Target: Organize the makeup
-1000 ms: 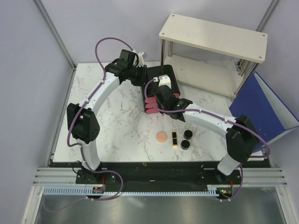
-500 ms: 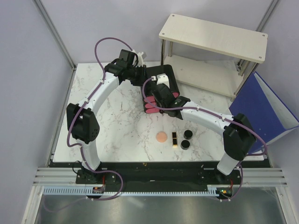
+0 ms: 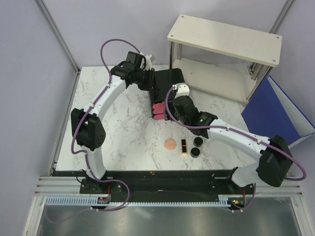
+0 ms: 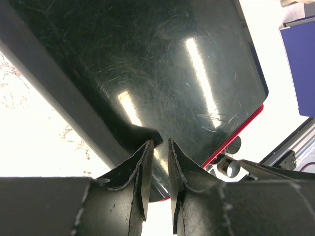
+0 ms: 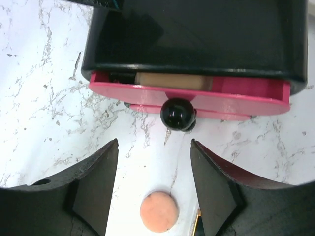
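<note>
The black box [image 3: 170, 78] with pink drawers [image 3: 158, 110] stands at the back middle. My left gripper [image 3: 151, 84] rests on the box's glossy top [image 4: 162, 73], its jaws nearly together [image 4: 158, 169] and holding nothing. My right gripper [image 3: 172, 112] is open and empty just in front of the drawers. In the right wrist view a pink drawer [image 5: 197, 96] stands slightly open with a tan bottle [image 5: 172, 81] lying inside and a black knob [image 5: 177, 114] on its front. The peach disc [image 3: 170, 144] [image 5: 159, 212], black-gold lipstick [image 3: 184, 146] and two black jars [image 3: 198, 141] [image 3: 195, 152] sit on the marble table [image 3: 123, 128].
A two-level white shelf [image 3: 224, 44] stands at the back right. A blue binder [image 3: 280, 113] leans at the right edge. The right forearm [image 3: 226, 132] passes just behind the jars.
My right gripper has opened wider just in front of the pink drawers, and its elbow has swung right. The left arm has stayed on the box.
</note>
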`<state>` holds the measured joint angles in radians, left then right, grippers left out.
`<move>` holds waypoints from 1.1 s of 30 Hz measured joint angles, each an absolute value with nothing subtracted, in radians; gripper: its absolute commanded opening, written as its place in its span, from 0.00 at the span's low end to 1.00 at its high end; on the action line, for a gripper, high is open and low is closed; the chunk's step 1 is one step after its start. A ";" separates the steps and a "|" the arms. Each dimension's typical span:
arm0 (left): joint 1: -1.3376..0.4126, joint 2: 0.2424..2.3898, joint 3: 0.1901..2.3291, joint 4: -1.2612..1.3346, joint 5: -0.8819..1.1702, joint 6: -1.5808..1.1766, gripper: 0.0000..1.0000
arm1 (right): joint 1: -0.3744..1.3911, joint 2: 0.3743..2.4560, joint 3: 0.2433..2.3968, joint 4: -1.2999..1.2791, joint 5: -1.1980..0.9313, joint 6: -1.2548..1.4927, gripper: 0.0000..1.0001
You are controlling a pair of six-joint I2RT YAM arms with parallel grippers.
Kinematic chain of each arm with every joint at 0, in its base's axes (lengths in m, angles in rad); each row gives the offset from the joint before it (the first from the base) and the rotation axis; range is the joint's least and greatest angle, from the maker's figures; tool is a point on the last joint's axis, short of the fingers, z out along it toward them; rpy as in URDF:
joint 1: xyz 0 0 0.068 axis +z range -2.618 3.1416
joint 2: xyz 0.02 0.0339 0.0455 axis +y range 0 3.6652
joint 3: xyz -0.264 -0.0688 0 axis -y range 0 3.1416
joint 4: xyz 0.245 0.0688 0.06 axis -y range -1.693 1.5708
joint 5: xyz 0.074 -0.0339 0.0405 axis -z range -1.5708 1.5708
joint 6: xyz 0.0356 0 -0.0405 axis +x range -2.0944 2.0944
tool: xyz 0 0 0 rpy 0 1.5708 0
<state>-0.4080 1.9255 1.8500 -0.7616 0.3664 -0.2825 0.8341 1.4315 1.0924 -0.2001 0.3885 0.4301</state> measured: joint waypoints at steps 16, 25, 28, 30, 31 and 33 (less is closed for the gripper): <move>-0.408 1.930 1.860 -0.774 0.366 -0.273 0.29 | 0.836 1.522 1.026 -0.130 0.389 0.494 0.65; -0.408 1.929 1.860 -0.776 0.364 -0.268 0.29 | 0.822 1.625 1.143 -0.146 0.420 0.459 0.65; -0.408 1.929 1.860 -0.778 0.364 -0.267 0.29 | 0.820 1.631 1.152 -0.159 0.426 0.455 0.65; -0.408 1.929 1.860 -0.778 0.364 -0.267 0.29 | 0.819 1.631 1.153 -0.161 0.424 0.455 0.65; -0.408 1.929 1.860 -0.778 0.363 -0.267 0.29 | 0.819 1.631 1.153 -0.161 0.422 0.454 0.66; -0.408 1.929 1.860 -0.778 0.363 -0.267 0.29 | 0.818 1.628 1.151 -0.162 0.414 0.452 0.68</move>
